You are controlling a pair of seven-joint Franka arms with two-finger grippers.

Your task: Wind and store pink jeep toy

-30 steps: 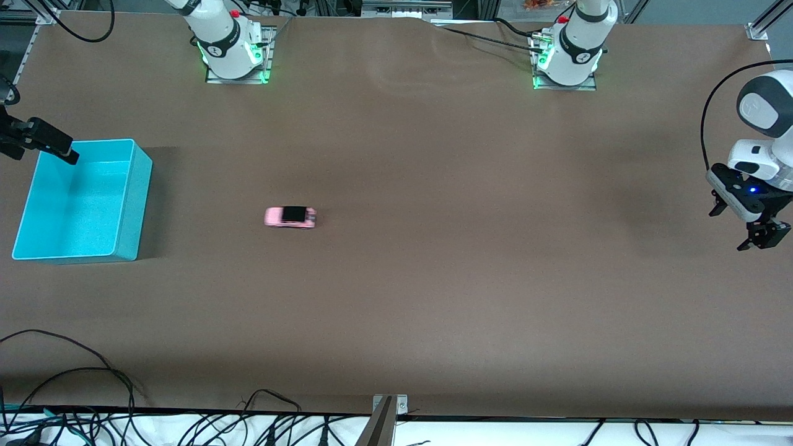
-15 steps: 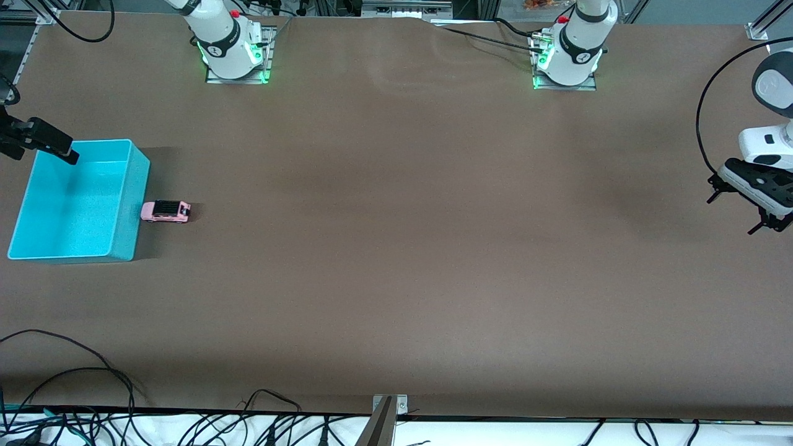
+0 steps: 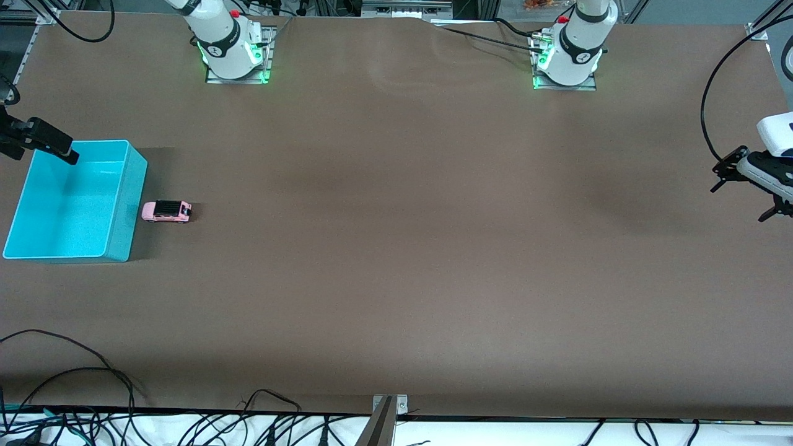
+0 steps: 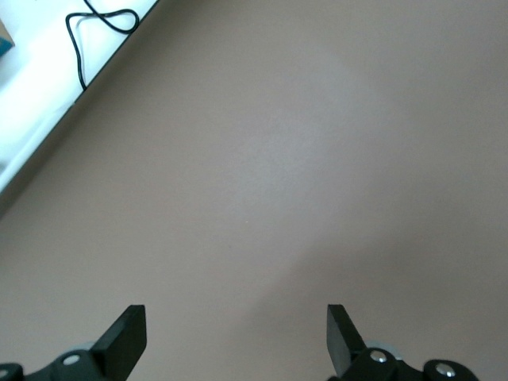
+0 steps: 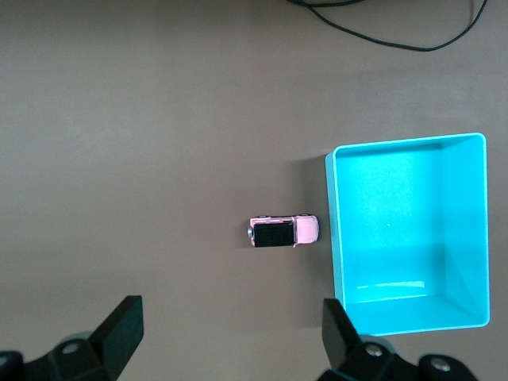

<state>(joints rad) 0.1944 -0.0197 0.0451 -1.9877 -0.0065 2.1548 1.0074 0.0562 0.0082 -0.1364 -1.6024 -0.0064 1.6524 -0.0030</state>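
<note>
Front view: pink jeep toy (image 3: pixel 166 211) standing on its wheels on the brown table (image 3: pixel 396 248), just beside the outer wall of the turquoise bin (image 3: pixel 127 214), a thin gap between them, at the right arm's end of the table. Bin empty inside, open top. Right gripper (image 3: pixel 59 148) up in the air over the bin's corner farthest from the front camera, only its dark tip in view here at the picture's edge. Left gripper (image 3: pixel 749 189) up over the table's edge at the left arm's end, well apart from toy and bin, fingers spread and holding nothing. Both arm bases along the top, green lights at their feet. Loose black cables (image 3: pixel 74 371) along the table's near edge.

Left wrist view: only bare brown table (image 4: pixel 270 175) below, with the left gripper (image 4: pixel 236 337) showing two dark fingertips (image 4: pixel 127 337) set wide apart, nothing between them. A black cable (image 4: pixel 91 32) looped on the white strip past the table's edge.

Right wrist view: looking straight down on the jeep (image 5: pixel 283 232), black roof up, pink end just beside the bin's (image 5: pixel 332 230) wall, not touching as far as can be seen. Right gripper (image 5: pixel 230 337) high above, fingertips (image 5: pixel 123 329) wide apart, empty. A cable (image 5: pixel 381 32) on the table near the bin.
</note>
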